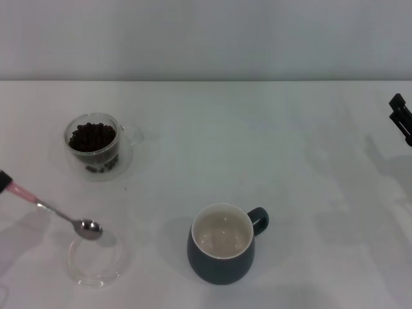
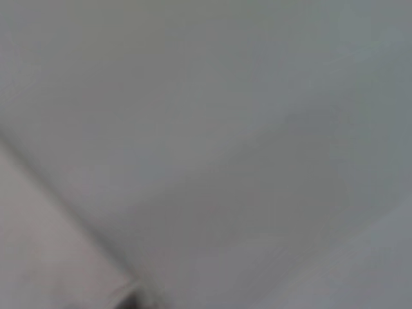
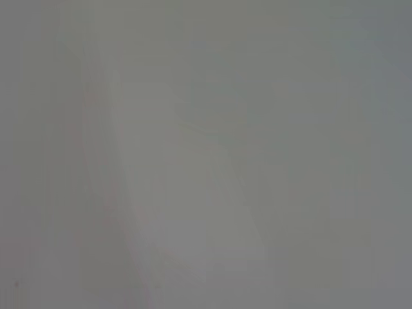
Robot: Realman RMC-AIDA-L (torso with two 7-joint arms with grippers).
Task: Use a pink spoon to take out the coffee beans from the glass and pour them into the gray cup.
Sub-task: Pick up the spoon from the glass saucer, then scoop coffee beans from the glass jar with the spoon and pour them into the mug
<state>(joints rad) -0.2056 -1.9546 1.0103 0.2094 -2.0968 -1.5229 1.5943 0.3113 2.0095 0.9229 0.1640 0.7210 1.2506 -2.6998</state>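
Observation:
The pink spoon (image 1: 55,210) hangs low over the table at the left edge, and my left gripper (image 1: 2,181) is shut on the end of its pink handle. Its silver bowl is empty and sits just above the rim of a flat clear dish. The glass (image 1: 98,145) stands farther back on the left, holding a heap of coffee beans (image 1: 92,136). The gray cup (image 1: 222,248) stands near the front centre, its cream inside empty and its handle pointing right. My right gripper (image 1: 395,109) hovers at the far right edge, open and holding nothing.
A shallow clear glass dish (image 1: 95,261) lies at the front left, under the spoon's bowl. The white table (image 1: 257,148) ends at a pale wall behind. Both wrist views show only blurred pale surface.

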